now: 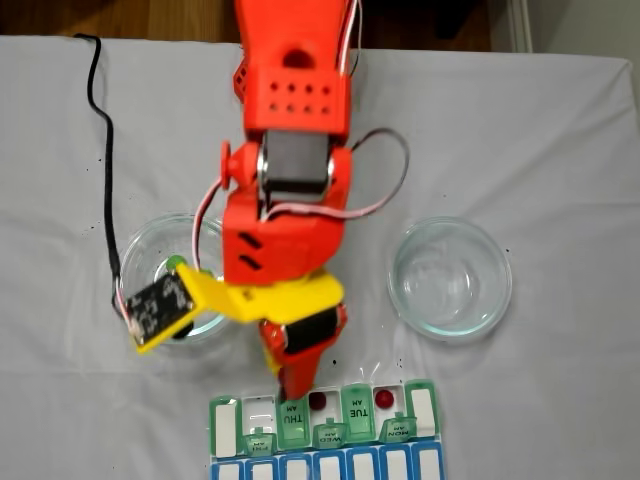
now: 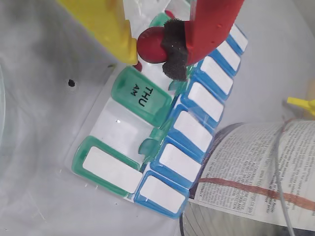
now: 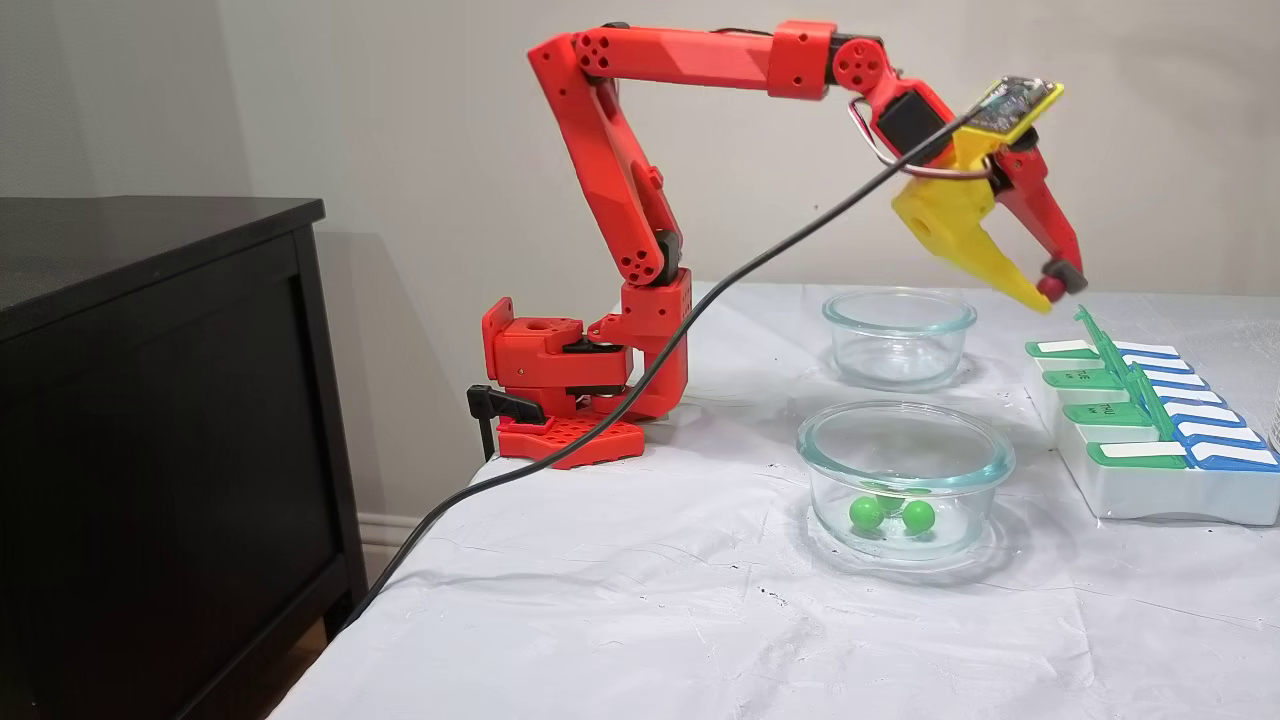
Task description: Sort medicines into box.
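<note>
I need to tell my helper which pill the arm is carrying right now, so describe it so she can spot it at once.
Find the pill organizer at the table's right end in the side fixed view. Just above it hangs the red and yellow claw, pinching a dark red pill at its tip. The other red pills lie in open compartments, and the green pills sit in a glass bowl.

Soft even indoor light, faint shadows, overhead fixed view slightly blurred, wrist view close foreground soft
</note>
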You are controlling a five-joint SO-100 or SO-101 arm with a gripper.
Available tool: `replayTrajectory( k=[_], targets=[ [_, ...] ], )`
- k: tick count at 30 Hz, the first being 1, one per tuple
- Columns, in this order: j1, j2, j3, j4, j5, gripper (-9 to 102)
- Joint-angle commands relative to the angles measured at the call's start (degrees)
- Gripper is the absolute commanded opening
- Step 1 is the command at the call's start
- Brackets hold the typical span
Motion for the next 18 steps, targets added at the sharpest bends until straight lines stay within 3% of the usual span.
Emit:
replayTrajectory(
  k=[1,8,18],
  targets=[
    [1.7,-3.1,-2.7,-3.6,-1.4,0],
    [3.4,-12.7,-6.9,-9.3,-2.4,0],
    [5.3,-24.4,-19.7,-10.2,-2.5,0]
  ],
)
